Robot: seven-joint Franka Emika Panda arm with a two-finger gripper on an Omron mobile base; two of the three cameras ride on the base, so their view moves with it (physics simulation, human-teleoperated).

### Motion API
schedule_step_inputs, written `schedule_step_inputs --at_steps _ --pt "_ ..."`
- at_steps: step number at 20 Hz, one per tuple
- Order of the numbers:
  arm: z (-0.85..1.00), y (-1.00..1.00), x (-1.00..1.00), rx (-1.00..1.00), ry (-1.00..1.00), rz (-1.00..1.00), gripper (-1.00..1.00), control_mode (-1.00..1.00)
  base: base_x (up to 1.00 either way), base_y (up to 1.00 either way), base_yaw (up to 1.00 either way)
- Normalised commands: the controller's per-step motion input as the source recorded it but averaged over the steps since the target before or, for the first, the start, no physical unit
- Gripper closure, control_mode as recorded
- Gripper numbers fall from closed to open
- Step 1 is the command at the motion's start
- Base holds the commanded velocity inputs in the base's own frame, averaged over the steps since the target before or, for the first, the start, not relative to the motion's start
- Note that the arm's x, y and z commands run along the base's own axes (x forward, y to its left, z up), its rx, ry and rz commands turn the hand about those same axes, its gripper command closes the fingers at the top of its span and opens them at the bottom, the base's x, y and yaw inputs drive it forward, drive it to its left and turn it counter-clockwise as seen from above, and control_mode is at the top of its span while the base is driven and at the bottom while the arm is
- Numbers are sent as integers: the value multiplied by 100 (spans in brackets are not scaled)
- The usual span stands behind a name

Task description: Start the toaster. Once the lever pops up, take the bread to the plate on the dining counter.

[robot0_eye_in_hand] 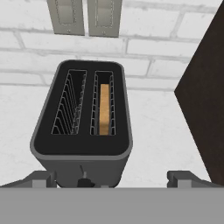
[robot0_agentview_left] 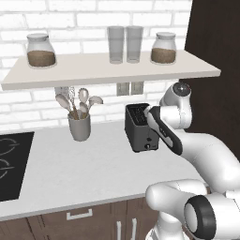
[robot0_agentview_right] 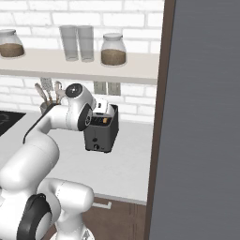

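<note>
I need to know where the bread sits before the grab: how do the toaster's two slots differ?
In the hand view, the right slot holds the bread, a tan slice standing on edge. The left slot holds no bread; its wire guides show bare against the dark inside. The bread's top lies below the right slot's rim. Both slots run side by side along the toaster, alike in length.

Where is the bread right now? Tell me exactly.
In the hand view the bread stands on edge in the right-hand slot of the toaster, which sits on the pale counter below two wall sockets.
</note>
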Motion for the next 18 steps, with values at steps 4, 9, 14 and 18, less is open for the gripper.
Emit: schedule_step_inputs --at_steps 4,9,14,18 --pt "0 0 0 0 0 0 -100 -100 0 0 0" --pt "0 0 0 0 0 0 -100 -100 0 0 0" --pt "0 0 0 0 0 0 -100 -100 0 0 0" --pt "0 0 0 0 0 0 -100 -100 0 0 0"
